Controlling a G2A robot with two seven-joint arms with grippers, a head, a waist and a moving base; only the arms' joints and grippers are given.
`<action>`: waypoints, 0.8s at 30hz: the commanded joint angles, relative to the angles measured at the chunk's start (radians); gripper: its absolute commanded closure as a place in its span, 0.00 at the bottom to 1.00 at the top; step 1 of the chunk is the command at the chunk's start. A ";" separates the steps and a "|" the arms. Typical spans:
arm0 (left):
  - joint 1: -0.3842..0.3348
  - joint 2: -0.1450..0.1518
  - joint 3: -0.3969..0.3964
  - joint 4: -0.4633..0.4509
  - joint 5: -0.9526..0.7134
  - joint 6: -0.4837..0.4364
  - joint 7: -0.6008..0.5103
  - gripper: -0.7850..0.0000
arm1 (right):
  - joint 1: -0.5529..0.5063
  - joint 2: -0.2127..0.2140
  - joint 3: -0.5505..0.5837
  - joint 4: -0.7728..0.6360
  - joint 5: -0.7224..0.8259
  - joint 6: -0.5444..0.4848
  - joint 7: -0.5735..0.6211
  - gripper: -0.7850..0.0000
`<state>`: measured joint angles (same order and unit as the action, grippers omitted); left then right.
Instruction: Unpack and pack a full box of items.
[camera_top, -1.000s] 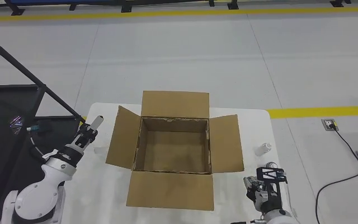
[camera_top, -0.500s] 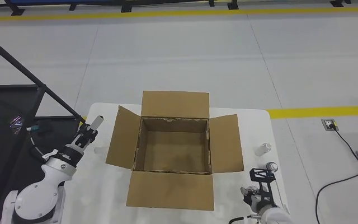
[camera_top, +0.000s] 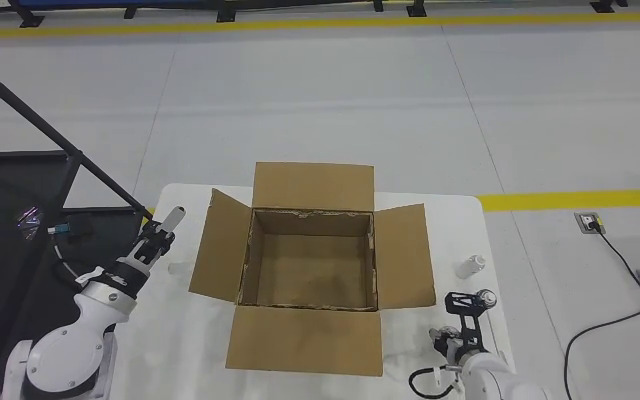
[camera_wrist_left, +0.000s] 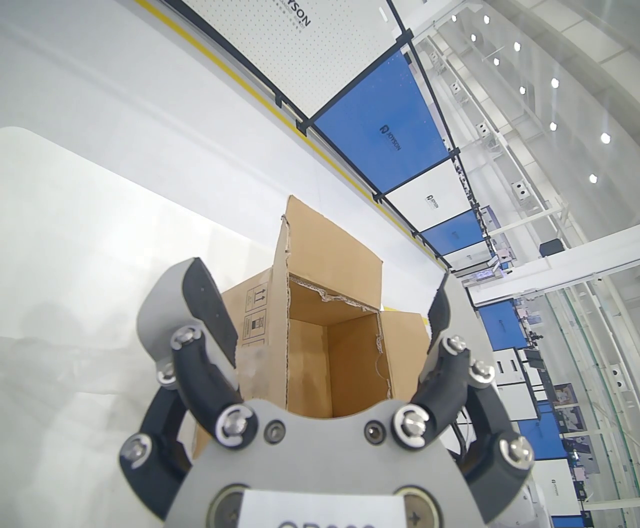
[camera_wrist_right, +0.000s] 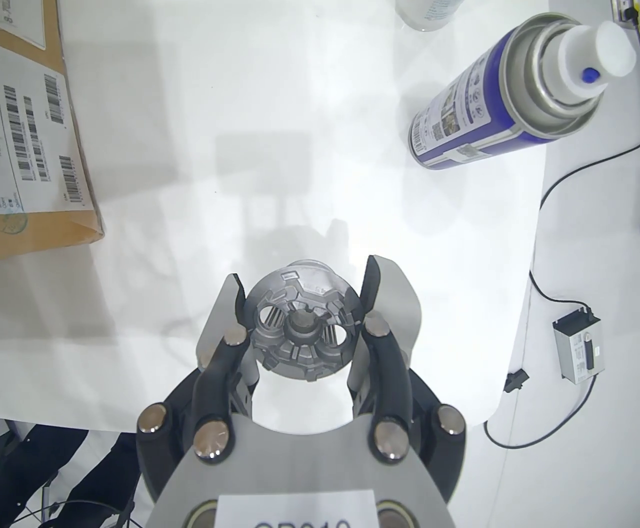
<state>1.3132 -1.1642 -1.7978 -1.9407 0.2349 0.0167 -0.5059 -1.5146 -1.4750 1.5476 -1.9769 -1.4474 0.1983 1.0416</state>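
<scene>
Overhead, the box (camera_top: 310, 268) is sitting in the middle of the white tabletop (camera_top: 450, 220), opened out, its brown floor showing. The left pincer (camera_top: 171, 219) is hovering just beside the box's left side, pointing toward the far edge. The right pincer (camera_top: 462, 312) is hanging over the tabletop's near right corner, apart from the box. Just beside it the can (camera_top: 486, 297) is standing upright. The bottle (camera_top: 470, 265) is standing a little farther back, and both are right of the box.

From the left wrist, the left pincer (camera_wrist_left: 320, 290) is gaping wide and gripping nothing. The box is rising behind it, its inner walls showing.

From the right wrist, the right pincer (camera_wrist_right: 305, 281) is squeezing a round grey metal part (camera_wrist_right: 302, 325), one side of the rim against each pad, and the part's spoked face is looking toward the camera. Whether the part is touching the tabletop I cannot tell. The blue-and-white can, white nozzle on top, is standing ahead of the pincer. The bottle's base is peeking in beyond it, and a labelled flap (camera_wrist_right: 40, 150) of the box is lying off to the other side.
</scene>
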 joint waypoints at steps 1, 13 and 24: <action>0.000 0.000 0.000 0.000 0.000 0.000 0.000 0.00 | 0.004 0.000 0.004 0.016 0.011 0.004 -0.021 1.00; 0.000 0.000 0.000 0.000 0.000 0.000 0.000 0.00 | 0.053 0.003 -0.004 0.104 0.040 0.016 -0.067 0.72; 0.000 0.000 0.000 0.000 0.000 0.000 0.000 0.00 | 0.063 0.008 -0.004 0.107 0.043 0.026 -0.071 0.18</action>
<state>1.3132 -1.1642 -1.7978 -1.9407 0.2349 0.0167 -0.5059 -1.4509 -1.4672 1.5428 -1.8651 -1.4024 0.2227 0.9714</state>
